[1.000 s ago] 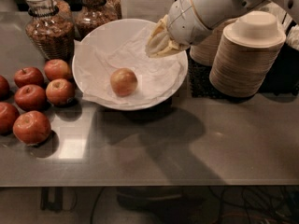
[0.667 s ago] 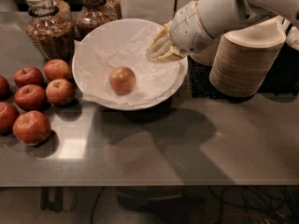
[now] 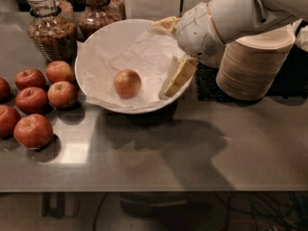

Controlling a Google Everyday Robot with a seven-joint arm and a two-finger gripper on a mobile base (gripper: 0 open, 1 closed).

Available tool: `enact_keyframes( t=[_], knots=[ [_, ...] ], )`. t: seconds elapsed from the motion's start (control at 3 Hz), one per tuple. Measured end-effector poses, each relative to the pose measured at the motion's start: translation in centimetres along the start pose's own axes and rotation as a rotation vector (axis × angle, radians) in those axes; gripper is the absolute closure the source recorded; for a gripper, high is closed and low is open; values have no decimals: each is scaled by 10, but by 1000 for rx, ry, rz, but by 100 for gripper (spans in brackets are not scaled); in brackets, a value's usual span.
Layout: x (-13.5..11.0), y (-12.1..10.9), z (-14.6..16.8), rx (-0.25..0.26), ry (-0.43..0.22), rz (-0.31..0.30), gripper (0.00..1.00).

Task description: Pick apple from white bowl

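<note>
A pale red-orange apple lies on crumpled white paper near the middle of the wide white bowl. My gripper hangs over the bowl's right side, to the right of the apple and not touching it. It is open: one beige finger sits by the far rim and the other points down into the bowl near the right wall. The white wrist and arm reach in from the upper right.
Several darker red apples lie grouped on the grey table to the left. Two glass jars stand behind the bowl. A tall stack of beige paper bowls stands at the right, on a black mat.
The fingers, close together earlier, have spread wide apart. The wrist has turned, and one finger now reaches down inside the bowl's right side. The apple has not moved.
</note>
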State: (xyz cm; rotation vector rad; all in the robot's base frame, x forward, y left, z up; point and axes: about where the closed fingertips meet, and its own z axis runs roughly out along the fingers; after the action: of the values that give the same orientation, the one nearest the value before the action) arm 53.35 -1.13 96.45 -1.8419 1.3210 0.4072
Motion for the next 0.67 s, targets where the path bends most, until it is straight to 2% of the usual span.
enact_keyframes(
  t=[0.33,0.67],
  knots=[
    [0,0,0,-2,0,0,0],
    [9,-9,15,-12,-15,33,0]
  ],
)
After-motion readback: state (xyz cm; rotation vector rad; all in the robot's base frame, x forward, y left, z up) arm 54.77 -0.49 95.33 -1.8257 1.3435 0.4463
